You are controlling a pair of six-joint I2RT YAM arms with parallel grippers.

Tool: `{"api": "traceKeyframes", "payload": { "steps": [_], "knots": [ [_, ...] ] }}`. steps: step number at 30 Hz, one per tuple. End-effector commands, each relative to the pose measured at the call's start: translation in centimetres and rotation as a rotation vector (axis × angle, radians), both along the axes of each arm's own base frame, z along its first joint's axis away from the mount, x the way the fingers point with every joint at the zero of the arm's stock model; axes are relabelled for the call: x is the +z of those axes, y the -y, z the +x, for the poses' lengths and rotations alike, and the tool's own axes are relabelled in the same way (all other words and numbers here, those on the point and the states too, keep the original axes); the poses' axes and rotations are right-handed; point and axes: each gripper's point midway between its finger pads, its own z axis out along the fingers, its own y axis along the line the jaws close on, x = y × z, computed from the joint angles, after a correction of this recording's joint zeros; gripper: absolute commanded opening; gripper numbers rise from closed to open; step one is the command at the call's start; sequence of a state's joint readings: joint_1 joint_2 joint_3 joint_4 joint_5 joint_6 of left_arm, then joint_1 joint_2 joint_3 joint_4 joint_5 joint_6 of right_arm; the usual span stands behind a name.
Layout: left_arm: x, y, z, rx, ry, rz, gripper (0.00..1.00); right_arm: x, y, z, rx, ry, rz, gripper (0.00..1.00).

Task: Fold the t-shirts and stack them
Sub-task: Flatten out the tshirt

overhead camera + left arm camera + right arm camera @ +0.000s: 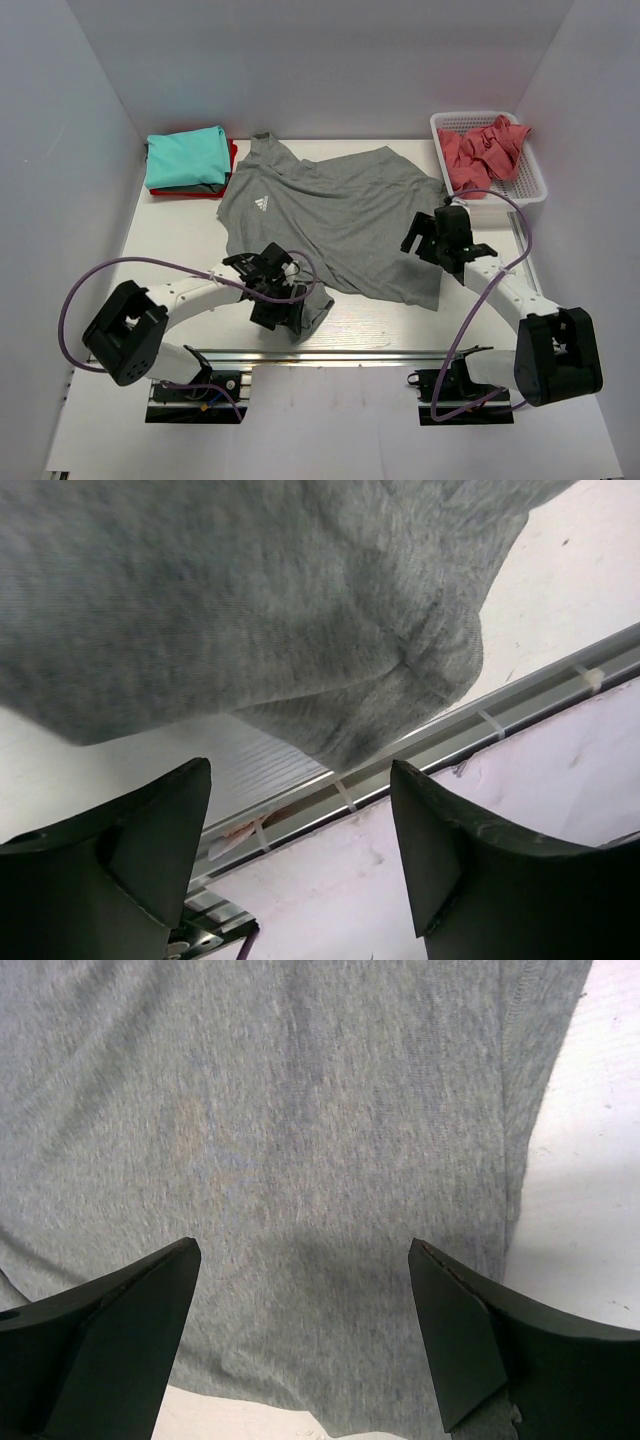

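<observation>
While poised at grey shirt (350, 215), holding nothing: left gripper (300, 768) by near-left corner, jaws apart; right gripper (303, 1247) over right edge, jaws wide.

Matt knit grey t-shirt (345, 215), plastic basket (470, 117) (white mesh)

On my right wrist camera the grey t-shirt (300, 1110) fills nearly the whole view, lying fairly flat with faint creases. Its stitched edge runs down the right side, beside bare white table (590, 1210). My right gripper (302, 1250) sits over the cloth, jaws spread wide with nothing clamped between them.
</observation>
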State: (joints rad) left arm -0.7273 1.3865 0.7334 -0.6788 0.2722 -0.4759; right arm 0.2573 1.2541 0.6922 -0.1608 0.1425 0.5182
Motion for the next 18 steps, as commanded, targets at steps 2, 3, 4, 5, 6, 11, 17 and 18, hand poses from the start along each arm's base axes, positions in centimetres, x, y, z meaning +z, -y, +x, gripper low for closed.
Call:
{"api": "traceKeyframes", "payload": {
  "steps": [2,3,4,5,6,11,17,18],
  "knots": [
    [-0.5,1.3,-0.1,0.017,0.002,-0.004,0.78,0.9,0.6,0.0,-0.045,0.034,0.003,0.90],
    [-0.5,1.4,0.1,0.017,0.010,-0.012,0.74,0.8,0.7,-0.2,-0.050,0.025,0.002,0.90],
    [-0.9,1.6,-0.4,0.016,0.001,0.007,0.72,0.7,0.7,-0.5,-0.061,0.015,0.012,0.90],
    [-0.9,1.5,-0.2,0.030,0.005,0.015,0.70,0.6,1.1,-0.8,-0.078,0.011,0.005,0.90],
    [-1.4,1.3,-0.7,0.038,-0.009,0.046,0.66,0.6,1.1,-1.0,-0.083,0.011,0.010,0.90],
    [-2.3,1.3,-1.0,0.078,0.007,0.078,0.49,0.0,2.0,-3.4,-0.134,-0.007,0.024,0.90],
    [-1.6,-0.2,-0.2,0.116,0.067,0.183,0.00,-2.6,3.3,-8.4,-0.156,-0.212,-0.033,0.90],
    [-0.8,-0.2,0.4,0.126,0.102,0.176,0.00,-3.3,3.2,-9.3,-0.148,-0.246,-0.029,0.90]
  ]
}}
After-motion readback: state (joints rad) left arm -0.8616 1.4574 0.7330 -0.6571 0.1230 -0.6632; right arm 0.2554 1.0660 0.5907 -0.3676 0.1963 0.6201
